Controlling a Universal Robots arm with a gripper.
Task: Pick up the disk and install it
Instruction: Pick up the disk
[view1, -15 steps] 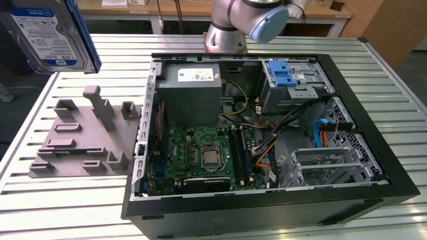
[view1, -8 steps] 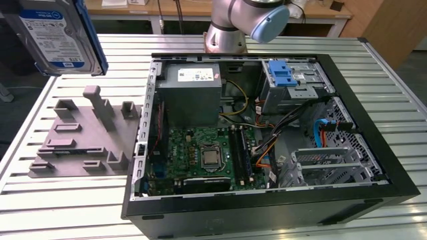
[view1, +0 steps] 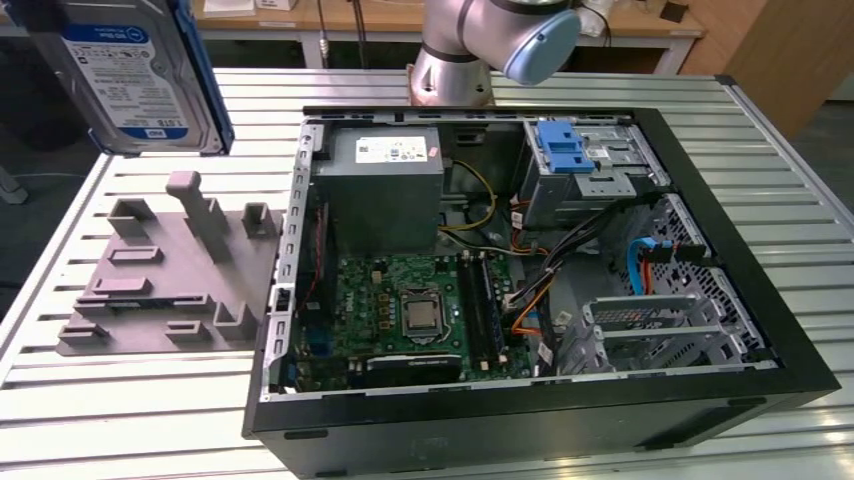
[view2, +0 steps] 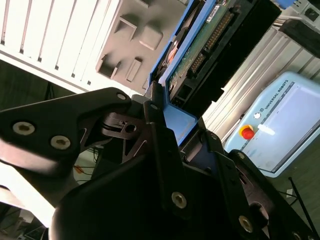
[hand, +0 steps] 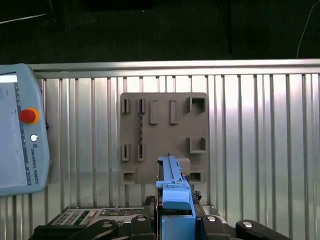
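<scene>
- Your gripper (view2: 180, 127) is closed on the disk (view2: 200, 47). In the second wrist view its black fingers (view2: 156, 125) press against the blue rail.
- In the exterior view you see the disk (view1: 127, 75) held in the air at the exterior view's left, with its label facing the camera, well apart from the case (view1: 534, 425).
- The grey fixture (view1: 167, 275) lies on the table (view1: 134, 410) just beside the case.
- The case lies open, and its power supply (view1: 387, 185) and blue latch (view1: 567, 150) show inside.
- The pendant (hand: 20, 145) rests on the table near the fixture.
</scene>
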